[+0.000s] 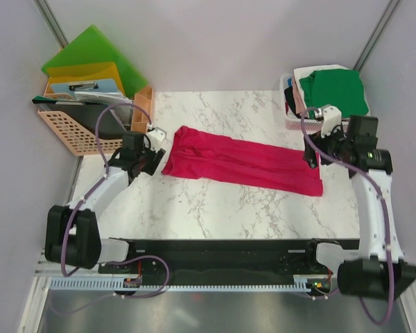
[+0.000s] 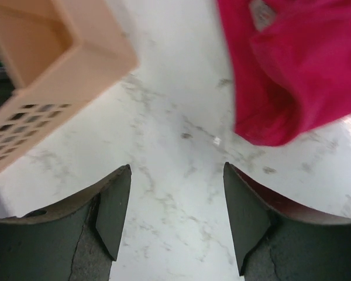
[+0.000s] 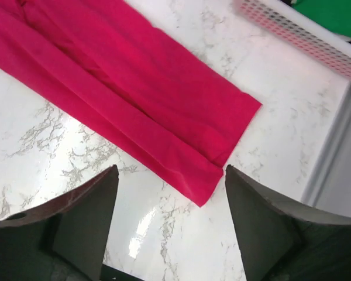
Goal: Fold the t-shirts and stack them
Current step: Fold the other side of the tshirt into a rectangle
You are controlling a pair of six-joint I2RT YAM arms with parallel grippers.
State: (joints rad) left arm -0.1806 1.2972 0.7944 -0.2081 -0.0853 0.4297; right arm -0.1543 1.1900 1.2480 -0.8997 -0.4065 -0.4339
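Your left arm: shoulder block at the near left, forearm running forward and inward, wrist carried low. Your left gripper: pointed down and forward, jaws spread wide, one dark jaw showing at either side of the gap in its own wrist view. Your right arm: long link rising from the near right base, elbow far forward, wrist bent inward to its left. Your right gripper: aimed downward, jaws likewise wide apart, raised off the surface below it.

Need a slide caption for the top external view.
Crimson trousers folded lengthwise on the marble table, left gripper and right gripper open at either end.
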